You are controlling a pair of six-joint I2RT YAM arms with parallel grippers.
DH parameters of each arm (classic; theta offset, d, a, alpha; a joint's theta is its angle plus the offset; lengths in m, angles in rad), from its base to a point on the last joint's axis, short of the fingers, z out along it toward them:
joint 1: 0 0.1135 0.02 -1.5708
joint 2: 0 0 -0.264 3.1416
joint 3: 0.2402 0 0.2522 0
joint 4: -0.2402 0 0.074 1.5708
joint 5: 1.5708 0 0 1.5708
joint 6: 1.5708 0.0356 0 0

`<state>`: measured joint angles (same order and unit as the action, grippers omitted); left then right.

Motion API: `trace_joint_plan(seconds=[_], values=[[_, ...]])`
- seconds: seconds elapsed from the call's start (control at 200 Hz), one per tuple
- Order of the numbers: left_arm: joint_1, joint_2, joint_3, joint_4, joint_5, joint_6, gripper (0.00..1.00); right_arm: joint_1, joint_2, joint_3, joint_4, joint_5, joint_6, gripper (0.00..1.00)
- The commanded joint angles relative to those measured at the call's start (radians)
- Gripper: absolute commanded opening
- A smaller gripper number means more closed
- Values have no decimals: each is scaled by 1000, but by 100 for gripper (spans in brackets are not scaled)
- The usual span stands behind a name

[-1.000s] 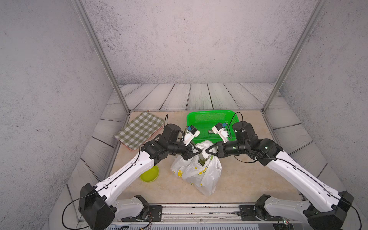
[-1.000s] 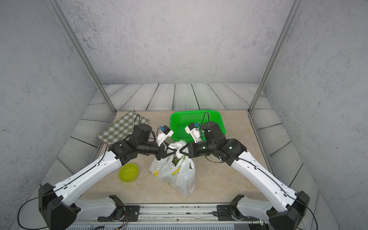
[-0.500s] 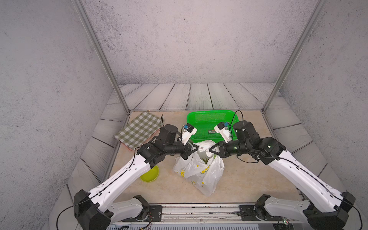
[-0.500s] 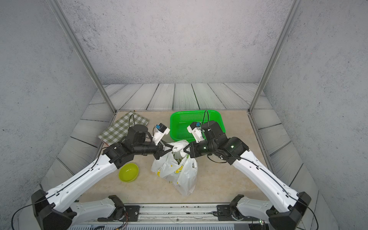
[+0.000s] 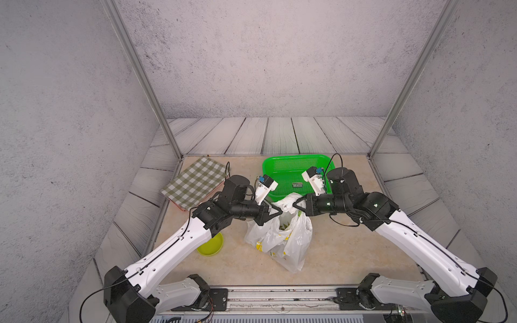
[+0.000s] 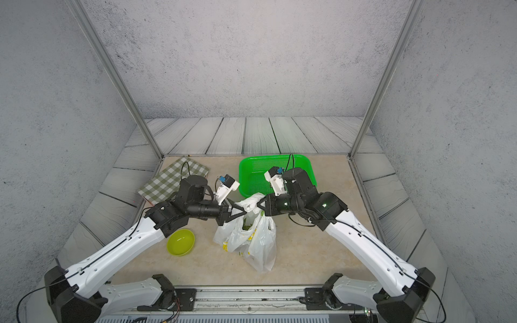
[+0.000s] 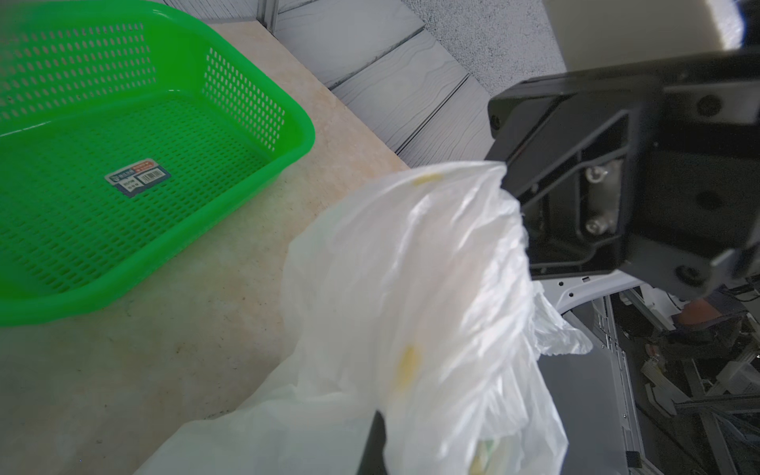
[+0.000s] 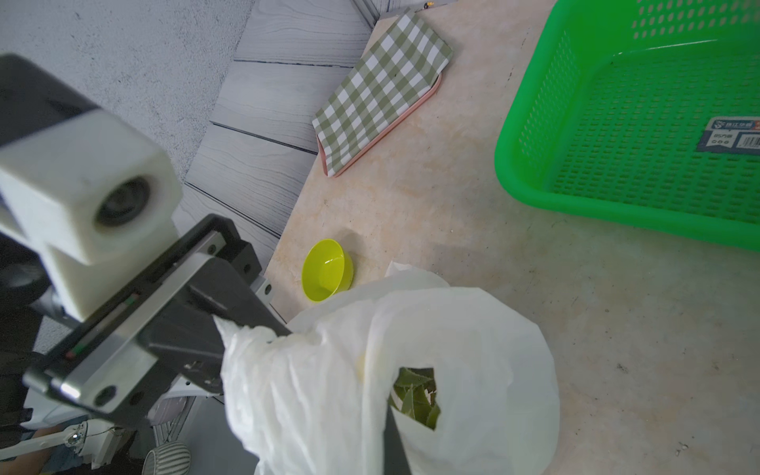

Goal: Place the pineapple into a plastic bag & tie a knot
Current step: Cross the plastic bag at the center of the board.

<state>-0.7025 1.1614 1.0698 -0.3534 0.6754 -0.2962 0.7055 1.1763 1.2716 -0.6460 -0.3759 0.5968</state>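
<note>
I am pinching the first handle loop [image 8: 255, 345] of the plastic bag [image 5: 282, 243] in my left jaws, which are closed tight on the bunched film. My right jaws are clamping just as tight on the second handle loop [image 7: 473, 185]. The two sets of jaws are facing each other, near but apart, at the centre of both top views. The bag is hanging below them with its bottom resting on the bench [image 5: 349, 251], just in front of the green basket [image 5: 293, 158].

The pineapple is lying inside the bag. Its green leaves [image 8: 415, 399] are showing through the gap in the mouth at the lower middle of the right wrist view. I am seeing no knot, so I judge that I am about to cross the loops.

To do that well, I am planning to keep both loops lightly taut and pass one over the other. The crossing should sit low, right above the leaves, so the mouth draws shut. The film looks thin and slippery, so I am favouring slow, even pulls over jerks. I am also keeping the bag's bottom on the bench so the fruit's weight is not dragging on the pinches.
</note>
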Motion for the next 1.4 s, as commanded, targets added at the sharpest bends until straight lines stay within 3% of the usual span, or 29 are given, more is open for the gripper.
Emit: trace_joint_plan(seconds=[0.0, 0.55, 0.991, 1.191, 1.396], values=[[3, -18, -2, 89, 76, -17, 0, -3, -16, -46, 154, 22, 75, 0], [-5, 15, -109, 200, 82, -87, 0, -3, -78, -255, 673, -55, 337, 0], [-101, 45, -188, 349, 36, -154, 0, -5, -16, -373, 1086, -152, 576, 0], [-101, -12, -261, 345, -73, -146, 0, -9, -32, -356, 1099, -215, 609, 0], [-115, -71, -350, 480, -80, -231, 0, -15, -75, -355, 1027, -155, 542, 0]])
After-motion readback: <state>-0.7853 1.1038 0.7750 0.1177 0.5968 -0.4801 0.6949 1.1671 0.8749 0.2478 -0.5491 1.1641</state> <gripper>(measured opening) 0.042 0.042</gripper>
